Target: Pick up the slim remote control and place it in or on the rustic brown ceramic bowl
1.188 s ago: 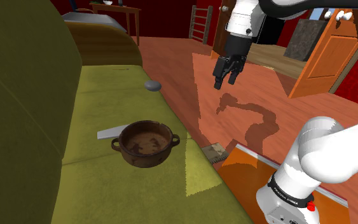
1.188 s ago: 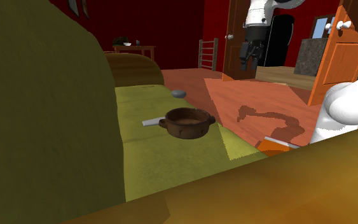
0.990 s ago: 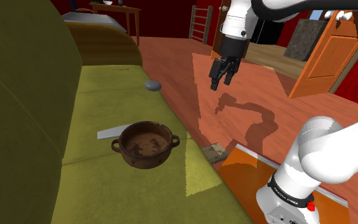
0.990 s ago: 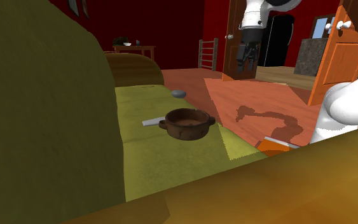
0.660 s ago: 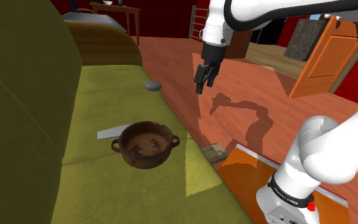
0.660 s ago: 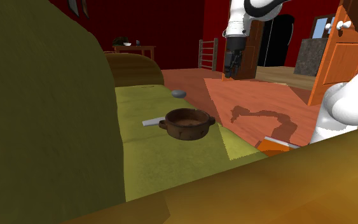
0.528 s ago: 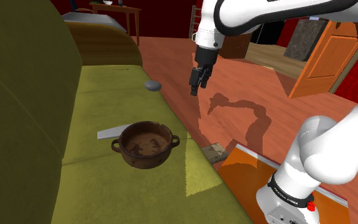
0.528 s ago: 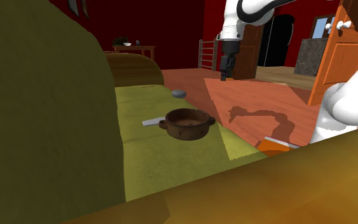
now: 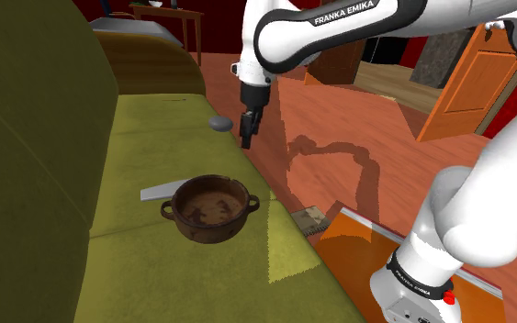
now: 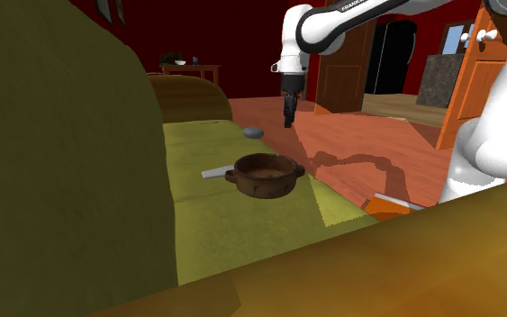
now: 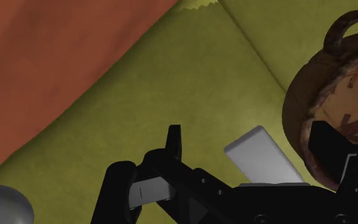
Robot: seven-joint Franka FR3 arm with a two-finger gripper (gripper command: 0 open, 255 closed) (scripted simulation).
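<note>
Pincer (image 9: 246, 131) is released: in the wrist view my two black fingers (image 11: 174, 143) stand apart and clasp nothing. It hangs in the air, pointing down, over the far part of the sofa seat (image 9: 155, 138), near the edge where the orange-brown floor (image 9: 366, 119) begins. Just beside it, to the shoulder view's left, a small grey rounded thing (image 9: 219, 122) lies on the cushion; it is no part of my job.

Nearer than that, the slim remote (image 9: 159, 191), drawn pale grey, lies flat on the seat. One end runs up to the far-left side of the brown bowl (image 9: 210, 208), and I cannot tell whether the two touch. In the wrist view the remote shows between the lines of my fingers but farther off, untouched. The two-handled bowl stands upright on the cushion with nothing in it.

As I judge it, no part of the task is done yet; this is the approach. What is left: come down over the remote, close on it, lift it, carry it the short way over the rim and let it go in the bowl.
</note>
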